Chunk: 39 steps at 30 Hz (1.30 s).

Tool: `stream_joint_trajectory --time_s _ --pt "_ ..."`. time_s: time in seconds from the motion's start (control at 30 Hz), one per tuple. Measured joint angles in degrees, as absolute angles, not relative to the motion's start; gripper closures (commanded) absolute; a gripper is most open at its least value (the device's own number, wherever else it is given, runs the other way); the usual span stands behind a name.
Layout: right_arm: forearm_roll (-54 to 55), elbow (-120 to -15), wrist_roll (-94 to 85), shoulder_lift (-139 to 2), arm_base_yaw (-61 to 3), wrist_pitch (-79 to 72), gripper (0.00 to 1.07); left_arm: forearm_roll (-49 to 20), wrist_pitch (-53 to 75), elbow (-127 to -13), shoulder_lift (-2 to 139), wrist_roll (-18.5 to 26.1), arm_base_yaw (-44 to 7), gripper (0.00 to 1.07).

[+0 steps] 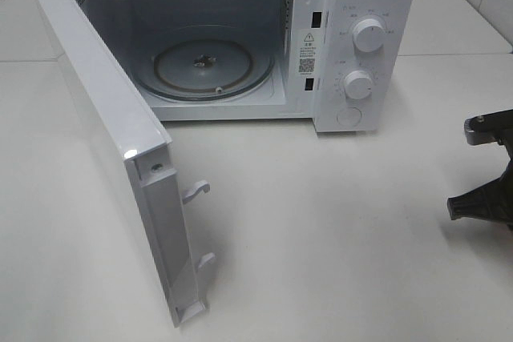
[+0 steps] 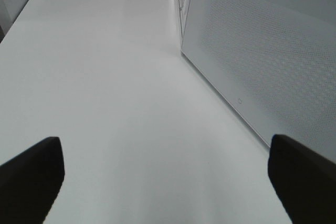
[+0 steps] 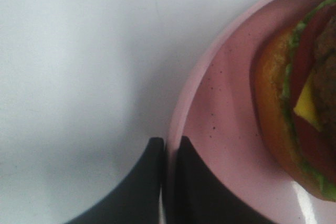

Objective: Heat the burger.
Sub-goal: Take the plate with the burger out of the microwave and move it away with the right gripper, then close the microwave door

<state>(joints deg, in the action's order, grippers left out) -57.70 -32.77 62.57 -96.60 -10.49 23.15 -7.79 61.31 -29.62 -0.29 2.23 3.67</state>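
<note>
A white microwave (image 1: 240, 38) stands at the far side of the white desk (image 1: 337, 238), its door (image 1: 104, 150) swung wide toward the near left. Inside, the glass turntable (image 1: 210, 67) lies bare. Two round knobs (image 1: 369, 35) sit on the panel at its right.

The left tool (image 2: 168, 169) hovers released over the desk, its dark fingers (image 2: 31, 174) spread wide, just beside the outer face of the open door.

The right tool (image 3: 169, 153), at the right edge of the scene, is clenched on the rim of the pink plate (image 3: 220, 129), one finger on each side of the rim. The burger (image 3: 299, 103) lies on that plate, with green lettuce and yellow cheese showing.
</note>
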Motion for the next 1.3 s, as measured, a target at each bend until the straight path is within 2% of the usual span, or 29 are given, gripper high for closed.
stream_joint_trajectory --time_s 0.1,0.13,0.17,0.2,0.3,0.4,0.67,0.8,0.93,0.97,1.03,1.1,1.2,1.23,1.27,1.3 --pt "-57.70 -32.95 62.74 -96.60 -10.49 22.80 0.89 -7.79 61.31 -29.62 -0.29 2.23 3.67 0.09" --pt "-57.70 -32.95 62.80 -96.60 -10.49 22.69 0.82 -7.79 61.31 -29.62 -0.29 2.23 3.67 0.09" --pt "-57.70 -32.95 62.80 -96.60 -10.49 22.69 0.82 -7.79 61.31 -29.62 -0.29 2.23 3.67 0.09" --pt "-57.41 -32.95 62.80 -96.60 -10.49 22.69 0.75 -7.79 61.31 -29.62 -0.29 2.23 3.67 0.09" --pt "-55.86 -32.95 62.57 -96.60 -10.49 22.75 0.66 -7.79 61.31 -29.62 -0.29 2.23 3.67 0.09" --pt "-54.20 -32.95 61.36 -96.60 -10.49 22.75 0.63 -7.79 61.31 -29.62 -0.29 2.23 3.67 0.09" --pt "-48.13 -32.95 55.58 -95.74 -10.49 22.75 0.63 -7.79 61.31 -29.62 -0.29 2.23 3.67 0.09" --pt "-46.47 -32.95 53.29 -90.93 -10.49 22.75 0.62 -7.79 61.31 -29.62 -0.29 2.23 3.67 0.09" --pt "-45.38 -33.12 51.62 -86.52 -10.49 22.75 0.57 -7.79 61.31 -29.62 -0.29 2.23 3.67 0.09" --pt "-44.06 -33.12 49.10 -83.94 -10.49 22.80 0.49 -7.79 61.31 -29.62 -0.29 2.23 3.67 0.09" --pt "-43.32 -33.12 47.78 -82.79 -10.49 22.80 0.45 -7.79 61.31 -29.62 -0.29 2.23 3.67 0.09" --pt "-38.73 -33.12 38.04 -77.64 -10.49 22.86 0.26 -7.79 61.31 -29.62 -0.29 2.23 3.67 0.09" --pt "-37.41 -33.12 35.87 -76.66 -10.49 22.86 0.22 -7.79 61.31 -29.62 -0.29 2.23 3.67 0.09" --pt "-34.15 -33.12 31.23 -74.60 -10.49 22.86 0.18 -7.79 61.31 -29.62 -0.29 2.23 3.67 0.09" --pt "-29.56 -33.12 26.18 -72.71 -10.49 23.03 0.18 -7.79 61.31 -29.62 -0.29 2.23 3.67 0.09" --pt "-29.56 -33.12 26.18 -72.71 -10.49 23.03 0.18 -7.79 61.31 -29.62 -0.29 2.23 3.67 0.09"
